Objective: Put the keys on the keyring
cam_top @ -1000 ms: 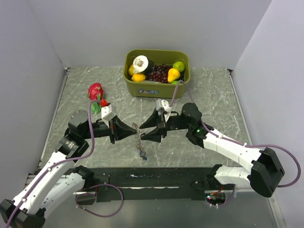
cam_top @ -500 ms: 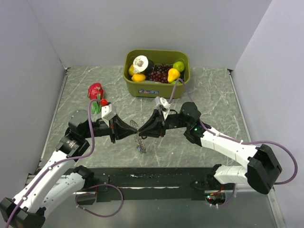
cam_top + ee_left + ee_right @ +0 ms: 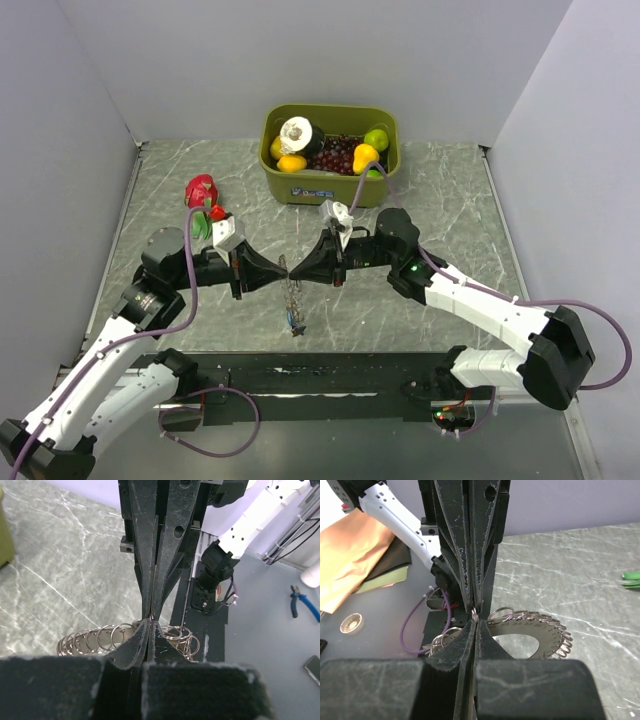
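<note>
Left end effector (image 3: pixel 283 268) and right end effector (image 3: pixel 295 268) meet mid-frame; both pinched shut on the dangling keyring (image 3: pixel 291 301).

A grey, white-veined tabletop (image 3: pixel 450 200) is enclosed by plain pale lilac-grey walls: a back panel (image 3: pixel 320 60) at 12 o'clock and side panels at 9 o'clock (image 3: pixel 50 200) and 3 o'clock (image 3: pixel 580 180). A dark glossy strip (image 3: pixel 330 375) is seen along the 6 o'clock edge. The scene is lit softly and evenly. A blue-grey surface (image 3: pixel 265 630) is glimpsed beyond the table in the left wrist view.
</note>
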`<state>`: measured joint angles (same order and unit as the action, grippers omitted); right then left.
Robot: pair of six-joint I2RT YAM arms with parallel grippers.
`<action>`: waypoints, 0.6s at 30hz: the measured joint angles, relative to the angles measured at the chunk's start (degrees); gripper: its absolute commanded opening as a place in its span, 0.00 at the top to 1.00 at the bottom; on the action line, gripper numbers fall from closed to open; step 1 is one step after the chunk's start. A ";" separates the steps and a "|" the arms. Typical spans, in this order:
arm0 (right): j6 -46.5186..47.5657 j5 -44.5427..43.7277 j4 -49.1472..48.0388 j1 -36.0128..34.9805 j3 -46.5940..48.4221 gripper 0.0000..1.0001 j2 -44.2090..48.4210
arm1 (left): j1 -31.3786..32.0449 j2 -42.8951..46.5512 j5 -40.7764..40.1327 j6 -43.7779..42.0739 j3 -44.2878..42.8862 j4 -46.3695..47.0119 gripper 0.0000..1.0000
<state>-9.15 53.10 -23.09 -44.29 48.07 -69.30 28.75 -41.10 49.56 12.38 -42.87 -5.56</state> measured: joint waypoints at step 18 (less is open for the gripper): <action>6.19 -3.91 10.12 -0.20 1.51 1.00 1.11 | 0.22 -2.34 -0.42 -4.79 -5.25 -6.38 0.59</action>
<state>-2.96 49.19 -12.97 -44.49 49.58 -68.18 28.97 -43.44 49.15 7.60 -48.12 -11.94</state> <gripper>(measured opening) 0.008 0.305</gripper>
